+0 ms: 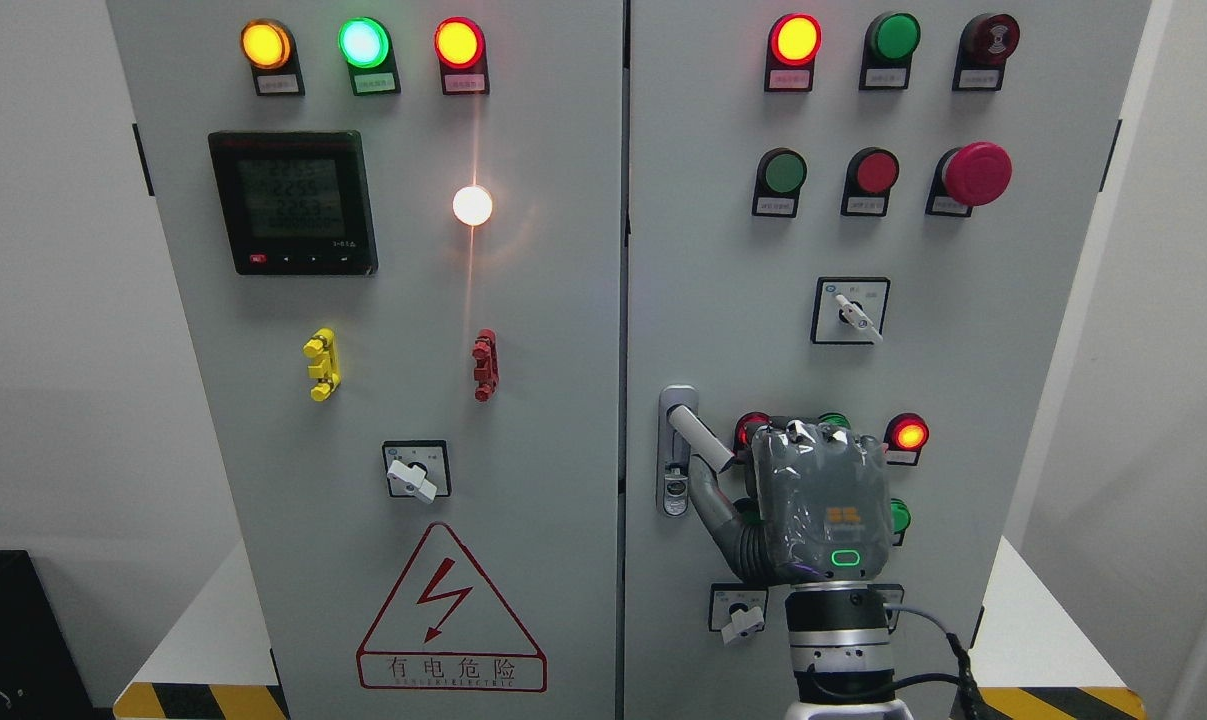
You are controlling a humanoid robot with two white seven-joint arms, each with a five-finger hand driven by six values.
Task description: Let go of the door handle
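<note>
- The right hand point(813, 500) is raised against the right cabinet door point(1013, 330), its back to the camera.
- The handle point(698, 430) sits at that door's left edge, swung out and tilted (lever end toward the hand).
- Fingers curl at the lever tip; the thumb point(713, 505) reaches below it. Actual contact: cannot tell.
- Letting go likely needs only uncurling.

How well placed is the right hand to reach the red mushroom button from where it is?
Probably yes: the right hand sits by the door handle, and the panel face up to the mushroom button shows only flat buttons and a switch.
</note>
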